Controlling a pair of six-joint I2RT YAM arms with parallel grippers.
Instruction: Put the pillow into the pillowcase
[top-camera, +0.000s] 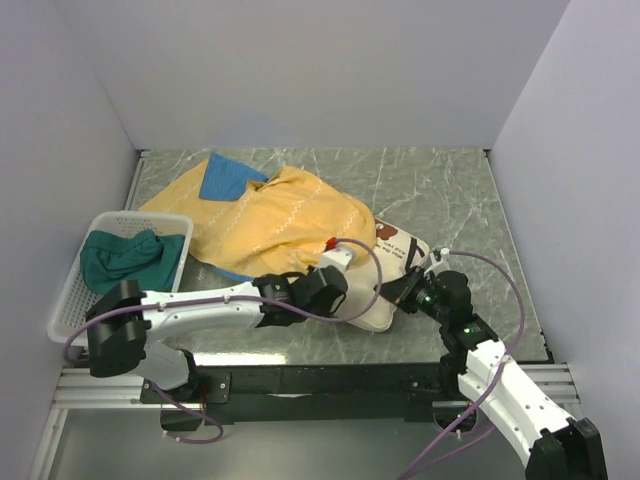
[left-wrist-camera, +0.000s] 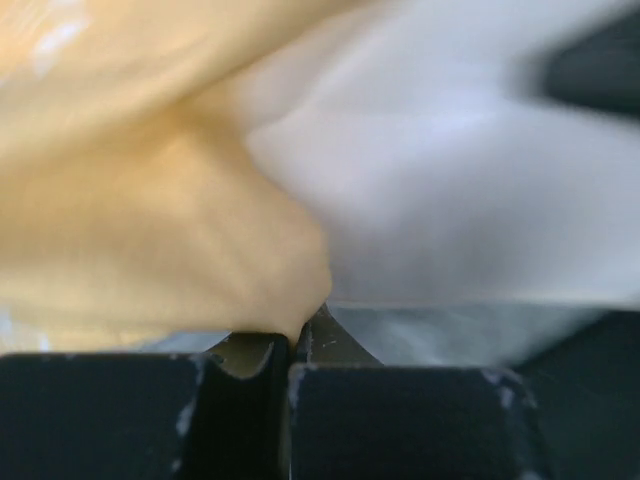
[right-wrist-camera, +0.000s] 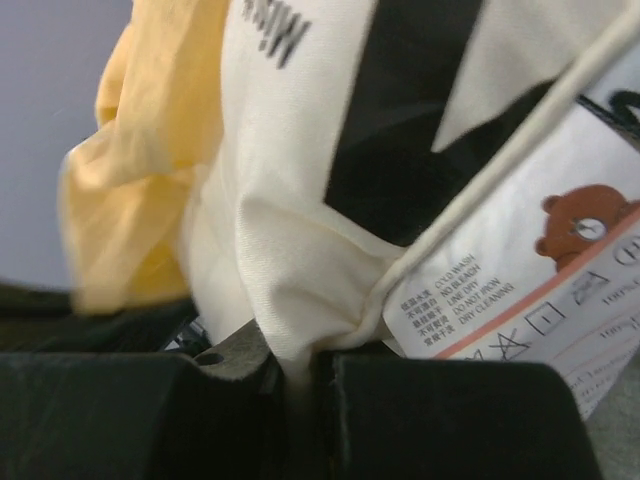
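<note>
The pillowcase (top-camera: 270, 215) lies mustard-yellow side up across the middle of the table, a blue corner (top-camera: 225, 178) showing at the back. The cream-white pillow (top-camera: 395, 255) sticks out of its near right end, bear print and black lettering visible. My left gripper (top-camera: 345, 268) is at the case's mouth, shut on a pinch of the yellow pillowcase (left-wrist-camera: 150, 220) beside the white pillow (left-wrist-camera: 450, 180). My right gripper (top-camera: 403, 290) is shut on a fold of the pillow (right-wrist-camera: 290, 230) at its corner, right by the care tag (right-wrist-camera: 520, 290). Yellow pillowcase (right-wrist-camera: 140, 190) hangs to the left of it.
A white basket (top-camera: 75, 280) holding a dark teal-green cloth (top-camera: 130, 255) sits at the left edge of the grey marbled table (top-camera: 440, 190). White walls close in the back and both sides. The two grippers are close together near the front edge.
</note>
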